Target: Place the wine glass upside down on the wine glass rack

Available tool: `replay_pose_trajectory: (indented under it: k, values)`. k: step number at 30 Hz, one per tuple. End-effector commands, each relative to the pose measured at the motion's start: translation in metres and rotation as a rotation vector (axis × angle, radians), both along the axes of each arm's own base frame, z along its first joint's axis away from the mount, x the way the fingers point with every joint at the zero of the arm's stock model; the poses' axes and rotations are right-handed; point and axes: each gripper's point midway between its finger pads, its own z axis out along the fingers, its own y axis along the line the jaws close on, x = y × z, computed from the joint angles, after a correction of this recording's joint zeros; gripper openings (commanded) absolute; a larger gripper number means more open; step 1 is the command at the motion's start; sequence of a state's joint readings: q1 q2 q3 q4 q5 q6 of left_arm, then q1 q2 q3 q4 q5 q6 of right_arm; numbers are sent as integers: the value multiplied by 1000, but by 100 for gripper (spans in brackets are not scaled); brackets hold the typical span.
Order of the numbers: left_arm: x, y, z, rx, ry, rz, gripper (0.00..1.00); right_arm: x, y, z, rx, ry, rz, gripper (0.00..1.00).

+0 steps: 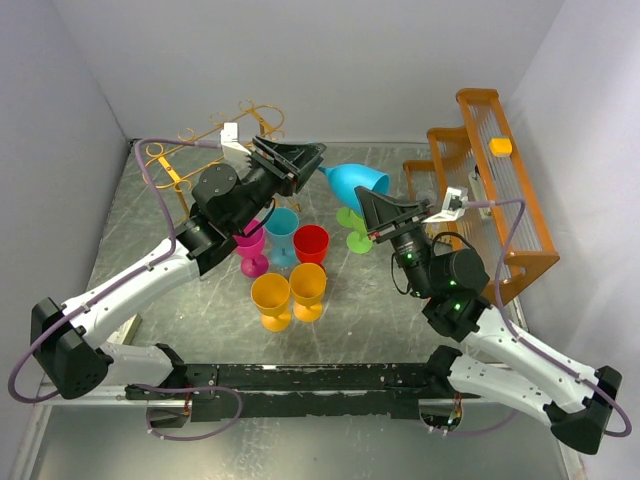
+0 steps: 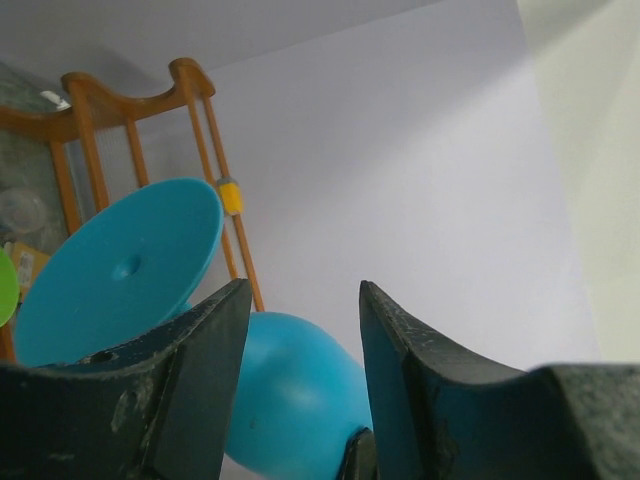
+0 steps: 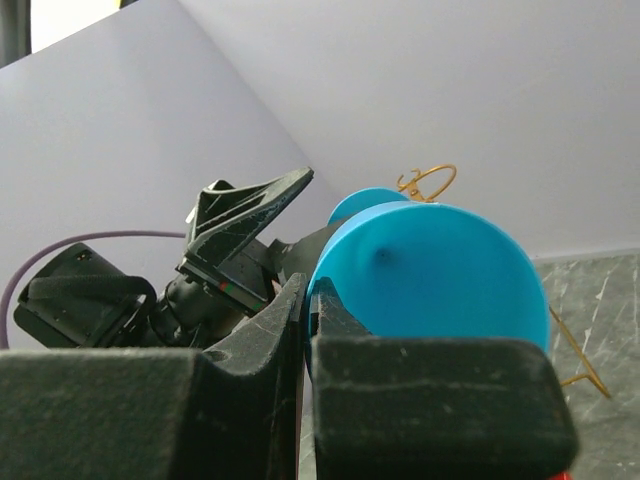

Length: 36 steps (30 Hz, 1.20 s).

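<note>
Right gripper [image 1: 366, 203] is closed narrowly on the bowl rim of the blue glass [image 1: 355, 181], held sideways above mid-table. Left gripper [image 1: 305, 160] straddles the bowl, grip unclear. Best: one firm hold, then carry it foot-up to the rack [image 1: 252, 112], far left.

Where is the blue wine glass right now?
In the top view the blue wine glass is in mid-air at centre back, lying sideways between the left gripper and the right gripper, behind the green glasses.
</note>
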<state>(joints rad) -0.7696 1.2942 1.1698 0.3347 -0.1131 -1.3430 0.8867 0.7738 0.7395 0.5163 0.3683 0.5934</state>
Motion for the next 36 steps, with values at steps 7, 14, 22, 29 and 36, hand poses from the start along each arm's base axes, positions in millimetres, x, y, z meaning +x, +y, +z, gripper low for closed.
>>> replay_pose_trajectory:
  k: [7, 14, 22, 29, 36]
  values:
    - [-2, 0, -15, 61, 55, 5, 61, 26, -22, 2, 104, 113, -171, 0]
    - [5, -9, -27, 82, 76, -5, 63, 20, -16, 4, 143, 97, -109, 0]
    - [15, -27, -30, 118, 72, -35, 58, 10, -10, 8, 135, 69, -45, 0]
    - [20, -19, -26, 98, 63, 14, 45, 4, -1, 1, 115, 77, 10, 0]
    - [21, -10, -20, 3, 88, 44, 34, -1, 3, -10, 112, 92, 56, 0]
